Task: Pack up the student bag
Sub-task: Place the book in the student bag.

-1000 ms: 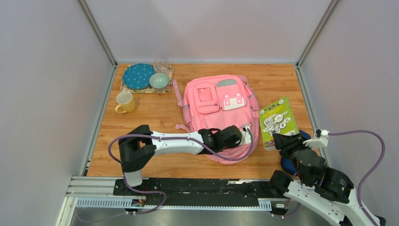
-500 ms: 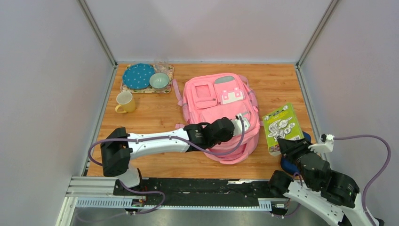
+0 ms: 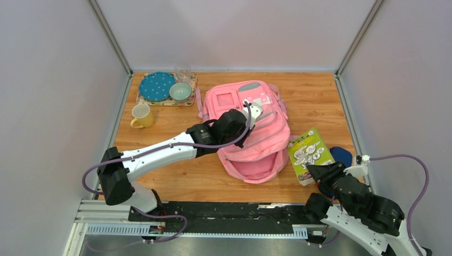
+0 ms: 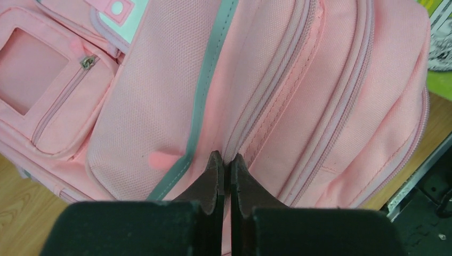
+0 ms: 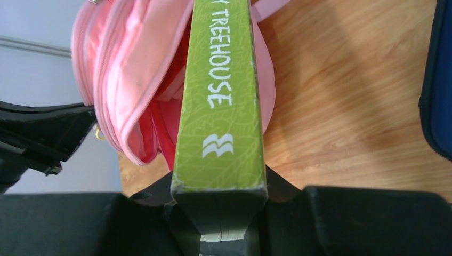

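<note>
Bare surface (image 3: 197, 184) lies before the open mouth of the student bag (image 3: 261, 144). The left arm (image 3: 160, 151) bars its left side; a green book (image 3: 308, 154) and blue case (image 3: 341, 156) crowd its right.

Student bag (image 3: 261, 144) mid-table, crockery out at the rear left, book (image 3: 309, 156) on its right.
Back in the left corner the tray (image 3: 146, 101) carries plate (image 3: 156, 86) and bowl (image 3: 180, 92) side by side, glass (image 3: 183, 72) behind them, mug (image 3: 141, 116) just in front on the table. Left gripper (image 4: 224, 160) sits pinched on top of the bag. The book rides in the right gripper (image 5: 216, 188) beside the bag's near end, case (image 3: 341, 156) just right of it.
</note>
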Available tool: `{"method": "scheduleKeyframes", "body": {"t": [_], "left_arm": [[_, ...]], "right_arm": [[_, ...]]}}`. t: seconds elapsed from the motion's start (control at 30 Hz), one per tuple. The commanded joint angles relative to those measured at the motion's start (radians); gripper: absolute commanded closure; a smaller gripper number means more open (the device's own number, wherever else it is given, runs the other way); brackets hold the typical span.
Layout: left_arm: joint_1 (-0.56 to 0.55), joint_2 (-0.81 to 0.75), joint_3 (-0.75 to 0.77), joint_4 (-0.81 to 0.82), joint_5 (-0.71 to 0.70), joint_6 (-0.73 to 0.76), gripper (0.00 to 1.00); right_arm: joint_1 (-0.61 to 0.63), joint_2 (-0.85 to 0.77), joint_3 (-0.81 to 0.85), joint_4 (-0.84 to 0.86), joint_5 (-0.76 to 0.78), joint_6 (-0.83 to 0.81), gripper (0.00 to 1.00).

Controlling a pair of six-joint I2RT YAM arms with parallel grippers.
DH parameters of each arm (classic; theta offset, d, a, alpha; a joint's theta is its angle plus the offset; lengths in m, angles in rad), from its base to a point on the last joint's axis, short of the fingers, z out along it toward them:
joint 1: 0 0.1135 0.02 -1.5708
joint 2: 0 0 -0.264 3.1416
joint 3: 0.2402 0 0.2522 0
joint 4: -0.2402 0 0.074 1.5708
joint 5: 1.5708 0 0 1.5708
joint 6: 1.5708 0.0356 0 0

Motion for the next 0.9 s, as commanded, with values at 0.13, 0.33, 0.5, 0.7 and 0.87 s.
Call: {"method": "scheduleKeyframes", "body": {"t": [0.13, 0.33, 0.5, 0.7, 0.87], "left_arm": [[0.016, -0.059, 0.101, 0.037, 0.038, -0.130, 1.00], [0.023, -0.065, 0.105, 0.051, 0.076, -0.144, 1.00], [0.030, -0.079, 0.093, 0.056, 0.093, -0.143, 1.00], [0.039, -0.104, 0.066, 0.100, 0.132, -0.152, 1.00], [0.049, -0.108, 0.062, 0.126, 0.191, -0.161, 1.00]], "right_arm": [[0.000, -0.067, -0.081, 0.137, -0.154, 0.121, 1.00], [0.000, -0.067, -0.196, 0.389, -0.260, 0.124, 1.00], [0.000, -0.058, -0.267, 0.585, -0.312, 0.106, 1.00], [0.000, -0.053, -0.319, 0.745, -0.343, 0.103, 1.00], [0.000, -0.047, -0.394, 0.924, -0.346, 0.129, 1.00]]}}
